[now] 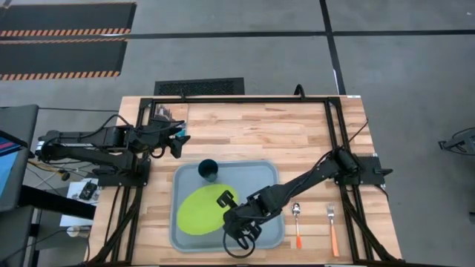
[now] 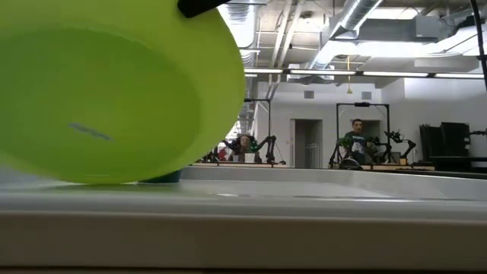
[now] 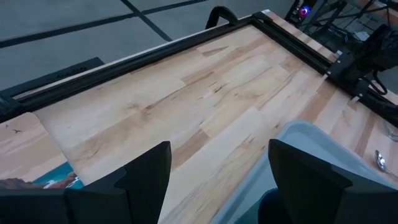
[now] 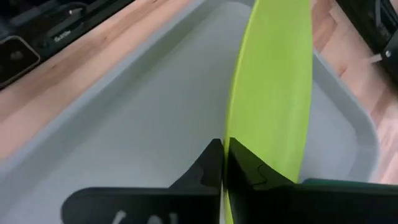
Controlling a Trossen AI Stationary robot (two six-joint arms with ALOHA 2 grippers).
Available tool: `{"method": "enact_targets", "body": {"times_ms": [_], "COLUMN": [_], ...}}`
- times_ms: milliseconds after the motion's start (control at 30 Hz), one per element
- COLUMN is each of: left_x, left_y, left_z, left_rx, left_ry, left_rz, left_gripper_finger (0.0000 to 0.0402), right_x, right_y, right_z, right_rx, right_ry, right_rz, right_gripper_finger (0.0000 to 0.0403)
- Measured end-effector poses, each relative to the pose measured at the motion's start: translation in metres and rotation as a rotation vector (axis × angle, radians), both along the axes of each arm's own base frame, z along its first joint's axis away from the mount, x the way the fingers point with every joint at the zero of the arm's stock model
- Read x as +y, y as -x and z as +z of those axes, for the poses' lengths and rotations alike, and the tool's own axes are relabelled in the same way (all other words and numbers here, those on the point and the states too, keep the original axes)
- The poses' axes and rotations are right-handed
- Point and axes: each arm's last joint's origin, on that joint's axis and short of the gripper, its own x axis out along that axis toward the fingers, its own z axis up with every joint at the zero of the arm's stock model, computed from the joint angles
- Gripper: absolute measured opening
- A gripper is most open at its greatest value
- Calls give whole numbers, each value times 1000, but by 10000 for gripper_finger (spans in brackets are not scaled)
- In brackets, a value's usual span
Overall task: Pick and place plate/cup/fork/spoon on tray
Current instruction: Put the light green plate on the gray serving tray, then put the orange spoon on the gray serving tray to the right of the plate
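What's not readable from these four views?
- Low view: plate fills the left half; only a sliver of the cup shows under it, and its contact with the tray is hidden.
- Right wrist view: right tool pinches the plate rim; the plate hides the tray beyond.
- High view: fork tines too small.

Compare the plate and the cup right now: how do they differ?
The plate is lime-green, wide and flat; the cup is dark teal and far narrower. The plate is pinched at its rim by the right gripper and tilted over the tray; the cup stands free at the tray's far edge. Both are round and within the tray.
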Motion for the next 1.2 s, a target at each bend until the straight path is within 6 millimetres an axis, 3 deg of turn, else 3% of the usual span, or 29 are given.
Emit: {"method": "enact_targets", "body": {"times_ms": [333,600,800,1067,1200], "left_x": [0,0,-1,-2,-2], "left_y": [0,1,1,1,1], "left_z": [-1,-2,-2,-3,-3], "left_rx": [7,23,23,33,36], "left_ry": [9,11,15,28,36], "left_rz": [-13,-15,-24,-58,-68], "left_gripper_finger": [257,257,257,257,257], "right_x": [-2,-3,-6,-26,-7], "right_y": [-1,-1,7,45,83], "right_z": [0,0,8,35,46], "right_rx": [22,58,117,429,575], "right_ry": [-60,-141,-204,-426,-399], "right_rz": [-33,-41,-158,-644,-795], "right_gripper_finger": [78,148,183,193,192]}}
